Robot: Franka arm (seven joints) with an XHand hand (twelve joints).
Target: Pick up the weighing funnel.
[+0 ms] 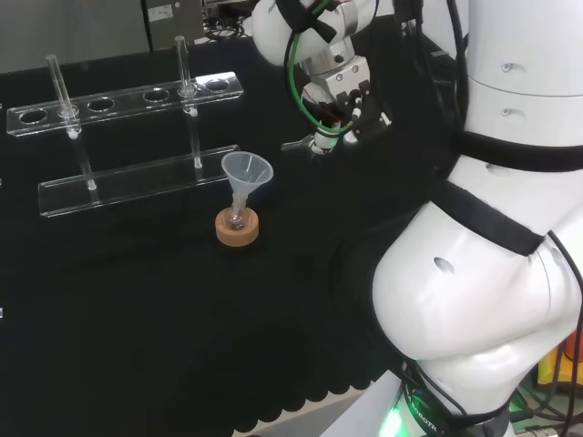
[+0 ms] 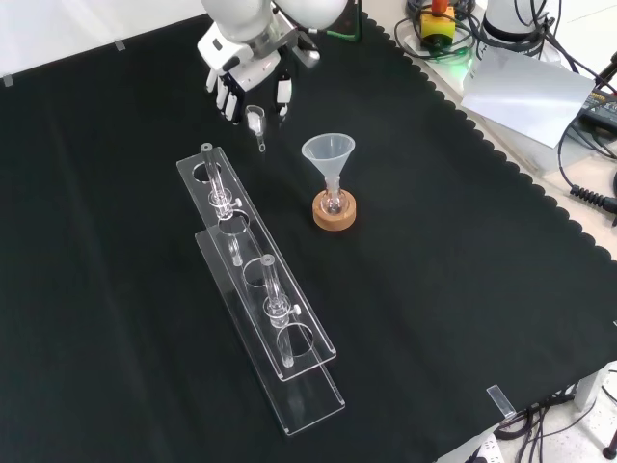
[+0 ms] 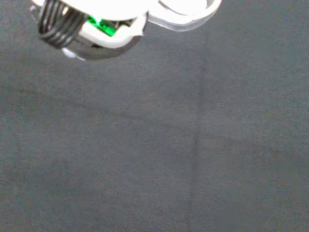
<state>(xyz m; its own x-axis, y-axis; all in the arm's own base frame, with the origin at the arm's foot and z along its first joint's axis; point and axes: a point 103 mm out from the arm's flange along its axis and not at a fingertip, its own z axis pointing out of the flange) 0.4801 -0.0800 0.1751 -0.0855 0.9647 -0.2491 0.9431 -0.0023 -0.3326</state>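
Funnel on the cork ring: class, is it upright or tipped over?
Upright. The funnel stands mouth up, its stem down in the small flask on the cork ring; the head view agrees.

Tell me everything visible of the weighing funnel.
The weighing funnel is a small clear piece, glass or plastic by its look: a scoop-like cup with a short stem. In the front view it sits just below the hand, stem pointing away from it. The hand grips it, above the black cloth.
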